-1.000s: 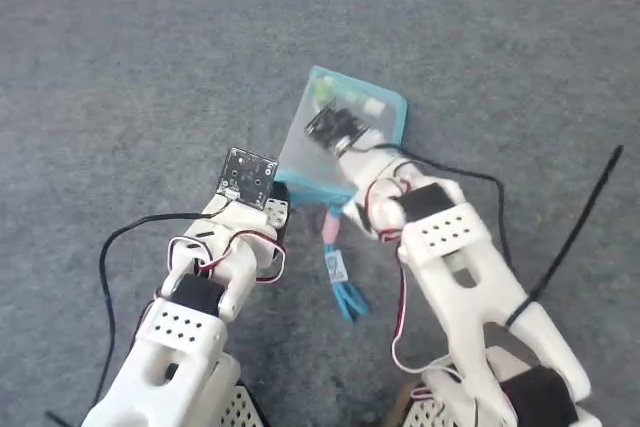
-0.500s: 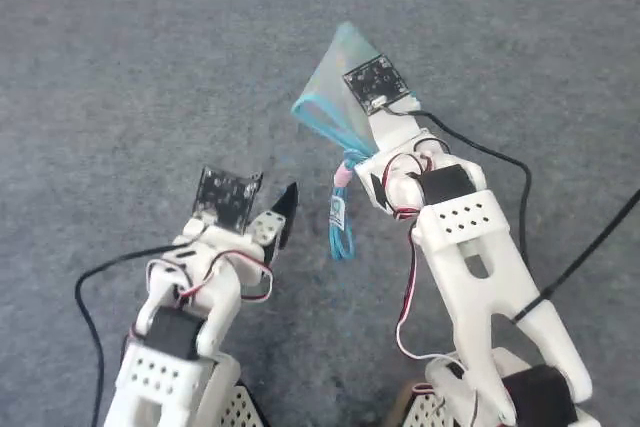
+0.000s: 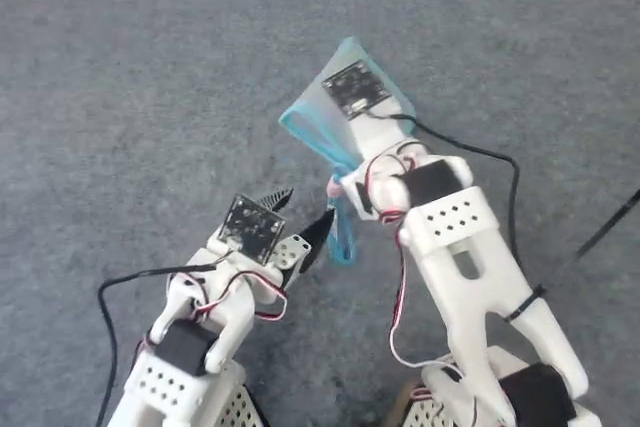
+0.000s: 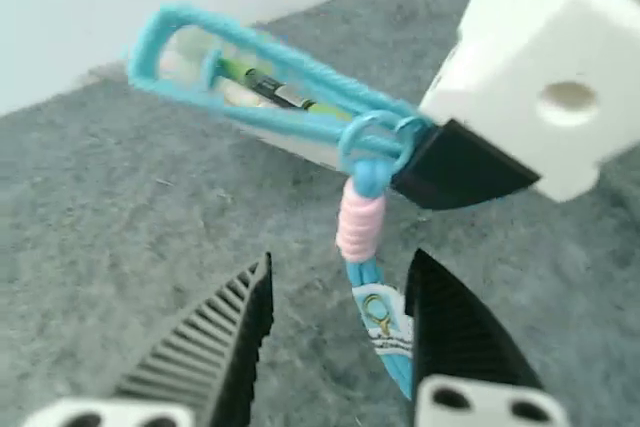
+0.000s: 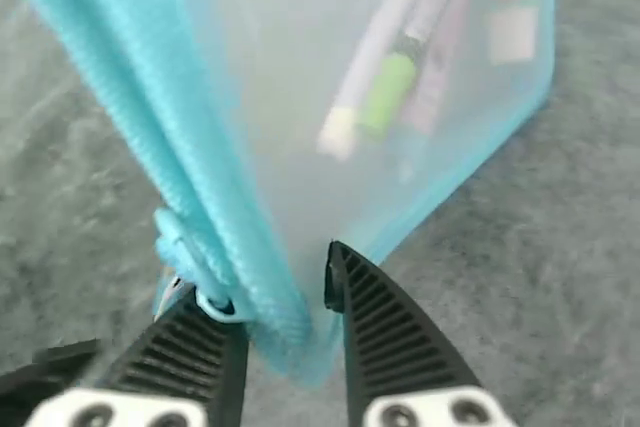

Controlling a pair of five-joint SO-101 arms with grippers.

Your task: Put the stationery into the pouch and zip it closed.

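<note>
The translucent blue pouch (image 3: 335,112) hangs tilted above the table, its corner pinched in my right gripper (image 3: 350,169), which is shut on it. In the right wrist view the fingers (image 5: 385,337) clamp the zipper edge of the pouch (image 5: 300,97), with pens and a green marker (image 5: 385,92) inside. The pouch mouth (image 4: 250,87) gapes, showing a green pen (image 4: 265,82). From the slider ring (image 4: 375,137) dangles a pink-beaded blue pull strap (image 4: 360,222). My left gripper (image 4: 342,265) is open, its fingertips just short of the strap (image 3: 342,232), not touching it. In the high view the left gripper (image 3: 303,209) sits just left of the strap.
Grey carpet (image 3: 120,97) covers the table, with free room to the left and behind the pouch. Black cables (image 3: 480,162) run from both arms. The right arm's white body (image 3: 460,247) fills the near right.
The right gripper lifted the pouch off the carpet and tilted it up. The left gripper backed off from the pouch's corner, then swung right until its open fingers point at the hanging strap.
</note>
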